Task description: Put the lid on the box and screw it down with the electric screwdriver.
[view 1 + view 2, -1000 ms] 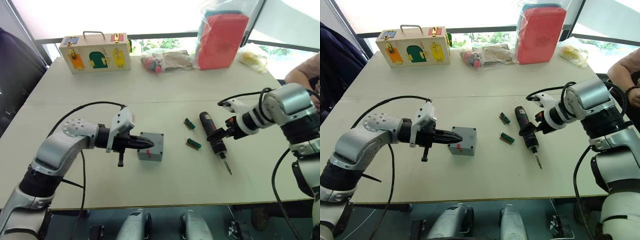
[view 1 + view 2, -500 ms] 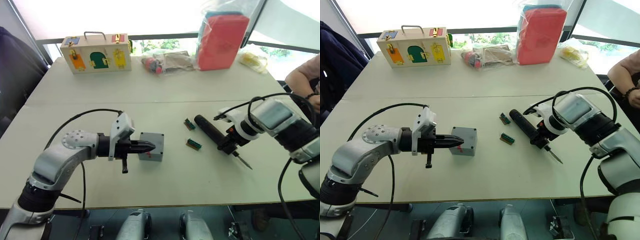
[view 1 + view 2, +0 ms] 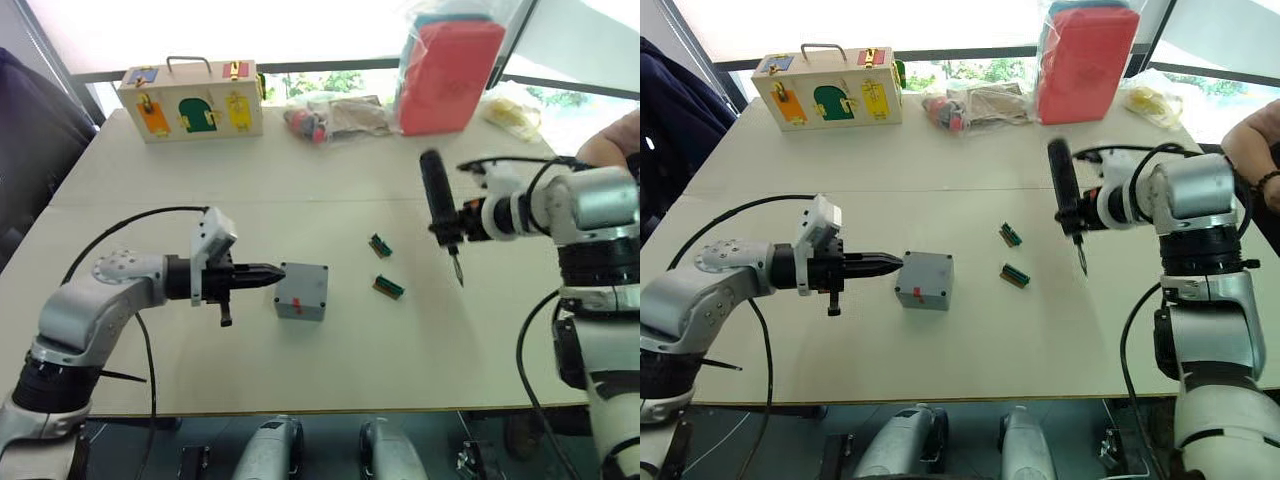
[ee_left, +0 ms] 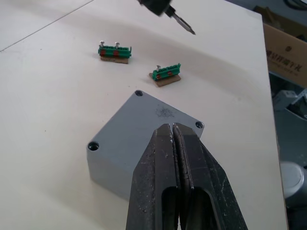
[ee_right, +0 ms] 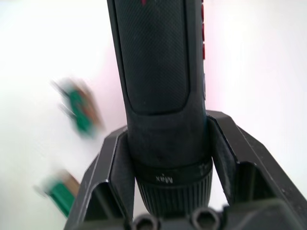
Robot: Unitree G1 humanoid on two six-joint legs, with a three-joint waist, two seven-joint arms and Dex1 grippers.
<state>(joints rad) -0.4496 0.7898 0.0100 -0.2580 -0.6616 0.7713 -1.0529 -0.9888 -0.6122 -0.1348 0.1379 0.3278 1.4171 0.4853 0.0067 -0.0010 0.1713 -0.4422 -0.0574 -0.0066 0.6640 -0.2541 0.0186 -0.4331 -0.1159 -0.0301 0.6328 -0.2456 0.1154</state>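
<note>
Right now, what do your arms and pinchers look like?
My arms are shiny silver metal with black joints and looping black cables. Each wrist carries a small white camera block. The left gripper and right gripper each have two black fingers.

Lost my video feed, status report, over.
Left gripper shut, tips at the box. Right gripper shut on the electric screwdriver, held off the table, bit down. Two green blocks lie between. Lid on.

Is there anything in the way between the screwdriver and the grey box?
Sort of. The right pincer holds the electric screwdriver up in the air. Between it and the box two small green blocks lie low on the table, so the raised tool would likely pass above them.
</note>
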